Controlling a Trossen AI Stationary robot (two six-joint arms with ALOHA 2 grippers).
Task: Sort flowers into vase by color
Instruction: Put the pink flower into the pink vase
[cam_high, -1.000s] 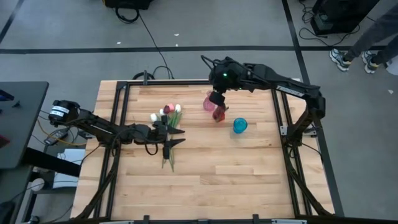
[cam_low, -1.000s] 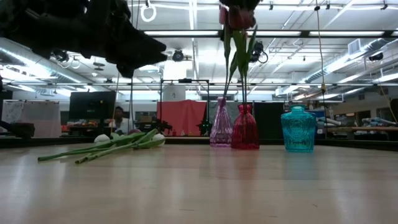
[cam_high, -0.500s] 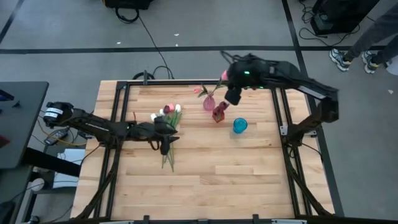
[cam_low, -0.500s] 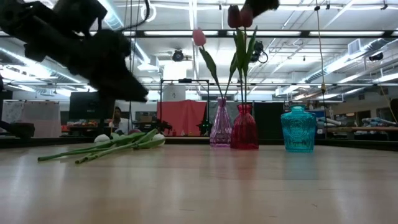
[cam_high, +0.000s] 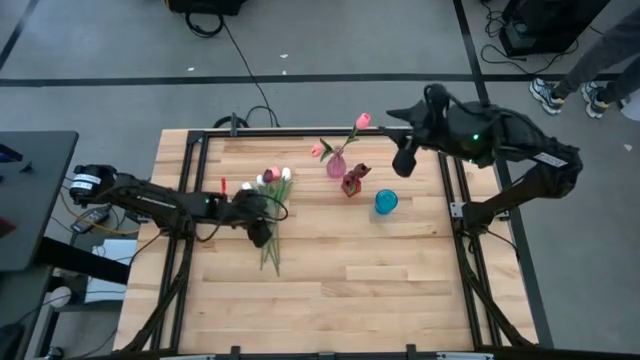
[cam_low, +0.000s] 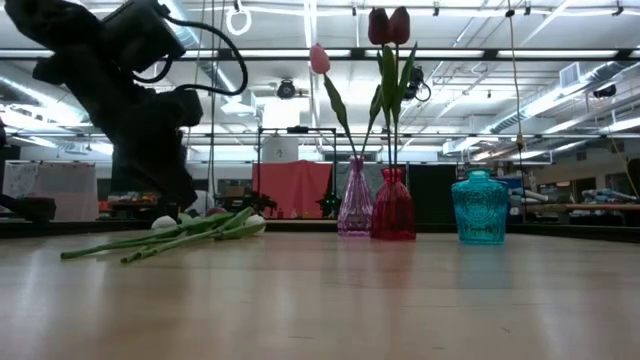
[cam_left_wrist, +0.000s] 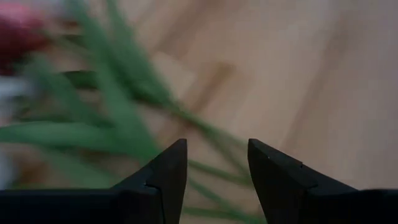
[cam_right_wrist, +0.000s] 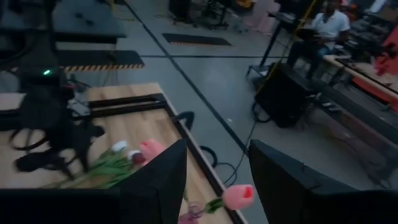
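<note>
Loose flowers (cam_high: 272, 200) lie in a pile on the table's left half, white and pink heads toward the far edge, stems (cam_left_wrist: 124, 118) toward the near edge. My left gripper (cam_high: 262, 232) hangs open just over those stems, tipped downward, its fingers (cam_left_wrist: 163, 177) astride them. A pink vase (cam_high: 336, 165) holds two pink tulips (cam_high: 362, 120). The red vase (cam_low: 394, 205) holds dark red tulips (cam_low: 388, 25). A blue vase (cam_high: 386, 202) stands without flowers. My right gripper (cam_high: 405, 160) is open, high over the far right, with nothing in it.
The three vases stand close together right of centre near the far edge. A black frame (cam_high: 190, 200) runs along the table's left, far and right sides. Bare wood (cam_high: 360, 290) fills the near half. People (cam_right_wrist: 326, 25) are in the room beyond.
My right gripper has let go of a pink tulip over the pink vase, then risen and drawn back toward the table's right edge. The tulip now leans in that vase. My left gripper has tipped from nearly level to pointing down at the loose stems and sunk a little.
</note>
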